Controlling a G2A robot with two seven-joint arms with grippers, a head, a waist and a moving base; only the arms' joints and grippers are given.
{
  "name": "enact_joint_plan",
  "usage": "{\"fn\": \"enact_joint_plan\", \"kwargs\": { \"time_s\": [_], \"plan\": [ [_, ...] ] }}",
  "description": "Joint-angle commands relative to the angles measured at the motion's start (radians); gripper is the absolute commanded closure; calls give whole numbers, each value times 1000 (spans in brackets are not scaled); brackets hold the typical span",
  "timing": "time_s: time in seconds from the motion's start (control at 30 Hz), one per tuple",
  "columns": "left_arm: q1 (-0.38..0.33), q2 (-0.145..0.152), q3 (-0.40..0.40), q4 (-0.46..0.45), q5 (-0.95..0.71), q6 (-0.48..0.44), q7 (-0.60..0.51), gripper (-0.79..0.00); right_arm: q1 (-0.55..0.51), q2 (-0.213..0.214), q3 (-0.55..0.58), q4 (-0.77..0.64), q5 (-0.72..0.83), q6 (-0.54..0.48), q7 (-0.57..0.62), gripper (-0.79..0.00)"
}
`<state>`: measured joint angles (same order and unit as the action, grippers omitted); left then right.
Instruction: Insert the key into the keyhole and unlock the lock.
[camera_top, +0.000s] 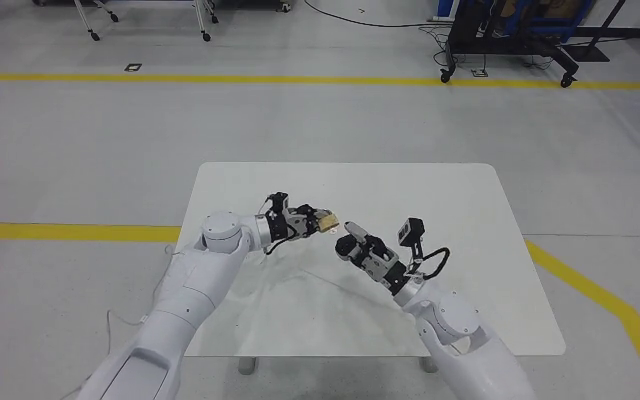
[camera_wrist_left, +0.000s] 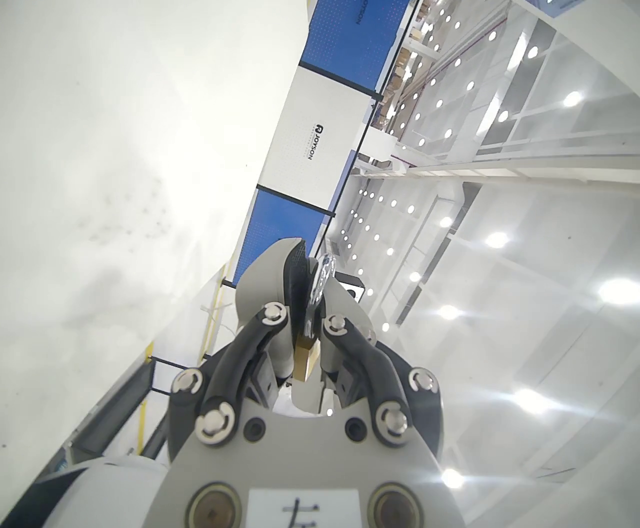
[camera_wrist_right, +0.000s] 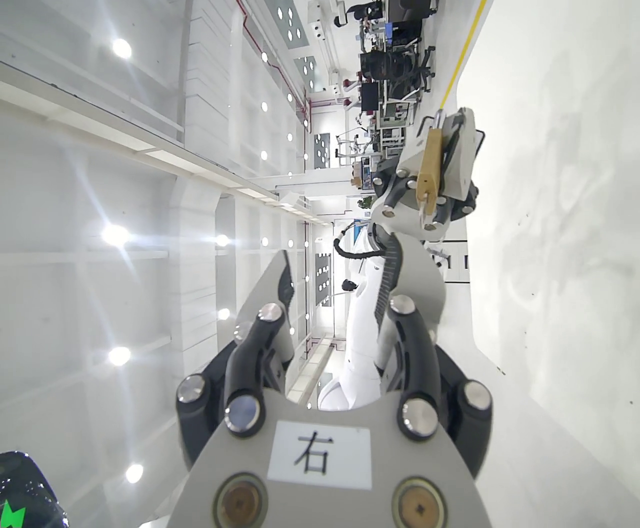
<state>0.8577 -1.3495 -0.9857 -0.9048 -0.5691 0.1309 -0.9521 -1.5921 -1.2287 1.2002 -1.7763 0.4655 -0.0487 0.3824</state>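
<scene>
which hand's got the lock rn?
The left hand: it is shut on the brass lock. The right hand is open, with nothing between its fingers.

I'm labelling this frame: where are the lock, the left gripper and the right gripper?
lock (camera_wrist_right: 430, 165): right wrist view, on its brass body.
left gripper (camera_wrist_left: 315, 265): left wrist view, midway between its fingertips.
right gripper (camera_wrist_right: 342, 272): right wrist view, gap between its open fingers.

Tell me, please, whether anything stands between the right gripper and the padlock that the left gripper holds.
Nothing visible does. The right gripper faces the padlock, which is clamped in the left gripper, across a bare gap of air above the table. The right gripper's fingers stand apart with nothing between them.
</scene>
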Motion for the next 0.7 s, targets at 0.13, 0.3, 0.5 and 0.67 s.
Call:
{"fn": "enact_joint_plan", "kwargs": {
  "time_s": [0.13, 0.3, 0.5, 0.67],
  "plan": [
    [25, 6, -17, -40, 9, -77, -2, 0, 35, -1, 5, 98, 182, 5, 187, -443],
    [36, 9, -24, -58, 12, -93, -9, 0, 88, -6, 5, 188, 275, 30, 257, -354],
    [42, 9, -22, -67, 16, -91, -19, 0, 150, -18, -34, 263, 316, 51, 262, -305],
    [43, 9, -22, -68, 19, -92, -21, 0, 177, -25, -56, 299, 325, 42, 270, -249]
  ]
}}
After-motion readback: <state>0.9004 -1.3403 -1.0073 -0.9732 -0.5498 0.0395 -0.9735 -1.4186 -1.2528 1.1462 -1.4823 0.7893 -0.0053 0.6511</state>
